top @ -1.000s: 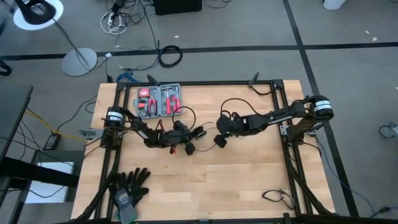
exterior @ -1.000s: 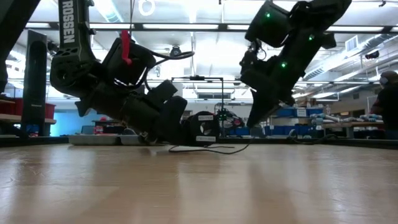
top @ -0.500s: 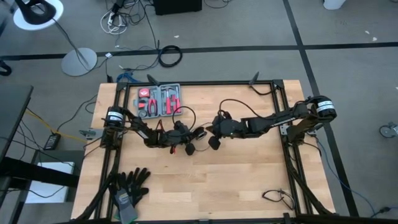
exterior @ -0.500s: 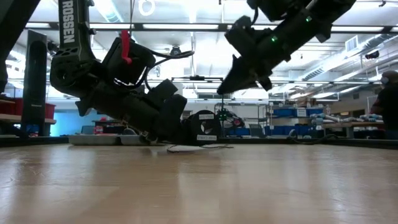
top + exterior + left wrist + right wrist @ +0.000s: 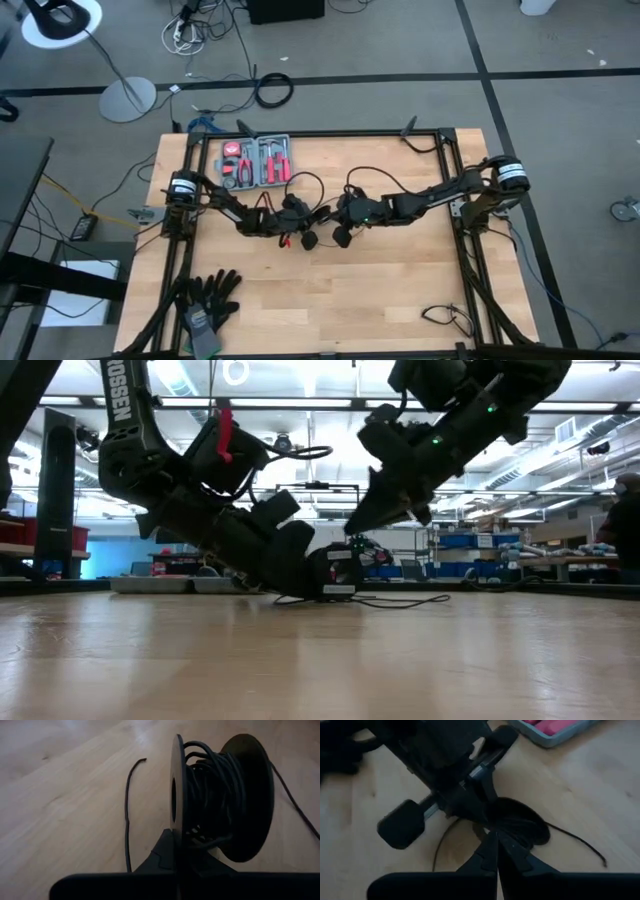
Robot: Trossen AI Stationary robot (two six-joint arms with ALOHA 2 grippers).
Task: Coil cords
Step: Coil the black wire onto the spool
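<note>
The cord is thin and black, and most of it is wound on a black spool (image 5: 215, 800) with two round flanges. My left gripper (image 5: 177, 857) is shut on the spool, which is near the table's middle (image 5: 308, 238). A loose end of the cord (image 5: 127, 810) lies on the wood beside the spool. My right gripper (image 5: 496, 851) is shut. It hangs above the table just right of the spool (image 5: 335, 570) and points slantwise down at it. Nothing shows between its fingers. My left gripper pinches the rim of the spool's near flange (image 5: 177, 836) between its two fingers. The fingers slant down from the table's left side. The spool stands on edge with its axis level, low over the wood, its wound cord beyond the fingers. I cannot tell whether my right gripper touches the cord.
A grey case of red-handled tools (image 5: 257, 162) lies at the far left, and black gloves (image 5: 207, 300) lie at the near left corner. A pair of glasses lies at the near right. Black frame rails (image 5: 450, 150) run along the table's edges.
My right gripper has gone toward the table's left edge, up to the spool, and has tipped from steeply down to a flatter slant. The loose cord on the wood has shifted and now trails farther out from the spool.
</note>
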